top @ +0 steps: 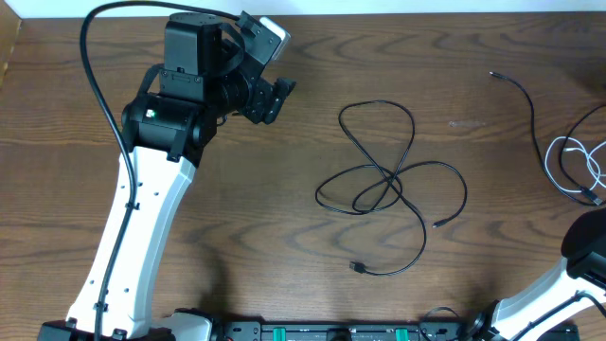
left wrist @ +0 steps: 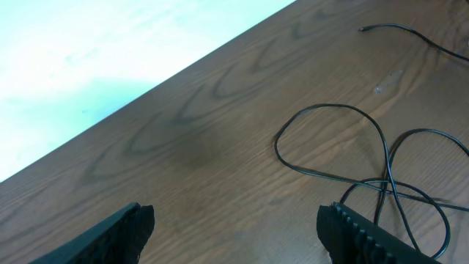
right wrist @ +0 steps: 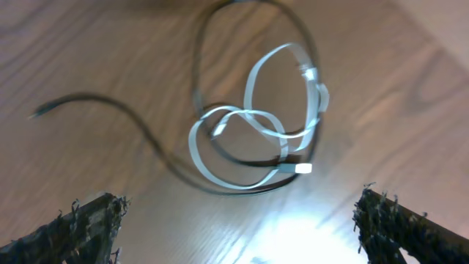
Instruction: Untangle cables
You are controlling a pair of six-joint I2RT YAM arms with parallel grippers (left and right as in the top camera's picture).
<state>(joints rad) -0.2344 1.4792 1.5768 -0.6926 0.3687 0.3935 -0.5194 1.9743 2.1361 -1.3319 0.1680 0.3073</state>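
Left tool [left wrist: 236,213] spread, empty, facing looped black cable [top: 393,180]; right tool [right wrist: 240,199] spread above white cable [right wrist: 256,115], likely to free second black cable [right wrist: 146,132].

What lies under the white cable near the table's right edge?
The white cable lies looped with a black cable tangled through it, and the wooden table is beneath both. The right wrist view is blurred, so which cable is on top at each crossing cannot be told.
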